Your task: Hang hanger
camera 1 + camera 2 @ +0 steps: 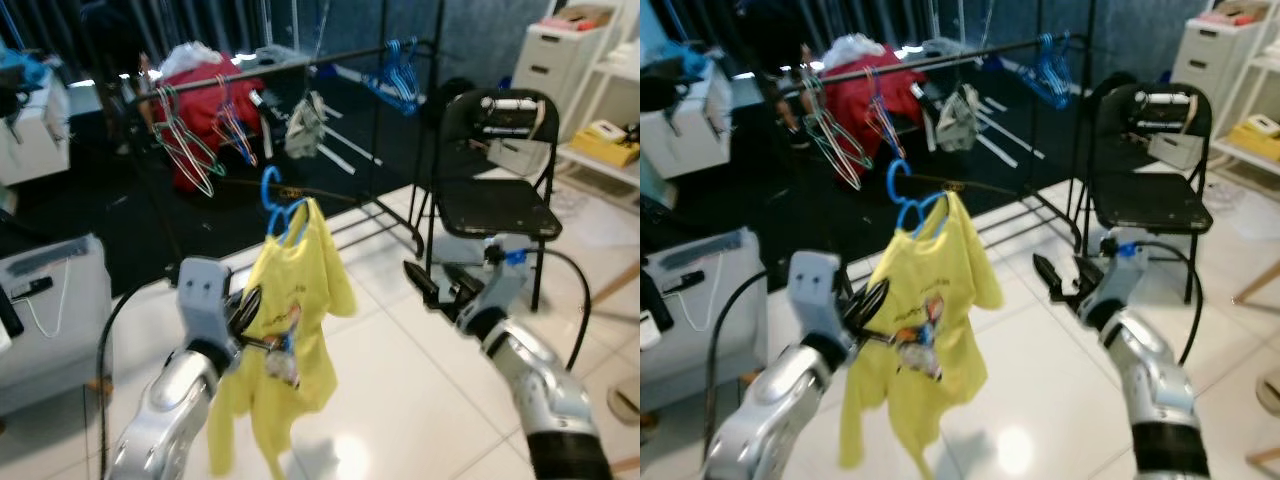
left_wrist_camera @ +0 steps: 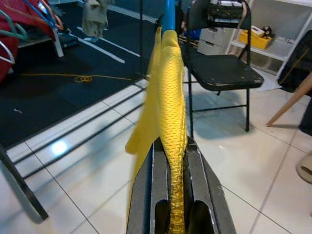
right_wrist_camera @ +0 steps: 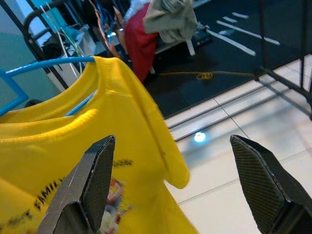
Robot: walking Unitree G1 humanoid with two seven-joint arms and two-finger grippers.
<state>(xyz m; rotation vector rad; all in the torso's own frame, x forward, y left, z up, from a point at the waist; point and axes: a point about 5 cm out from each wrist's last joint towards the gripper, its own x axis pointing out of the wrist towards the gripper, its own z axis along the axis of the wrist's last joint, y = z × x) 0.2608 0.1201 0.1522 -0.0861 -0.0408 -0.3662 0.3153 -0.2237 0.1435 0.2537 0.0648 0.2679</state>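
- My left gripper (image 1: 250, 318) pinches the yellow shirt (image 1: 290, 300) on its blue hanger (image 1: 278, 205) at lower centre.
- My right gripper (image 3: 175, 185) is spread wide beside the shirt's edge, apparently apart.
- Black rack (image 1: 290, 62) — upper centre, open floor between.

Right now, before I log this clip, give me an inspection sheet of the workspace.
Surface: white tiled floor, dark mat behind.
Job's things: yellow shirt on a blue hanger; black clothes rail ahead, carrying other hangers.
Clutter: red cloth pile, black folding chair, grey box.
Grippers: left gripper shut on the shirt; right gripper open beside it.
Cables: black cable looping off the right arm.
Surroundings: white shelves on the right.
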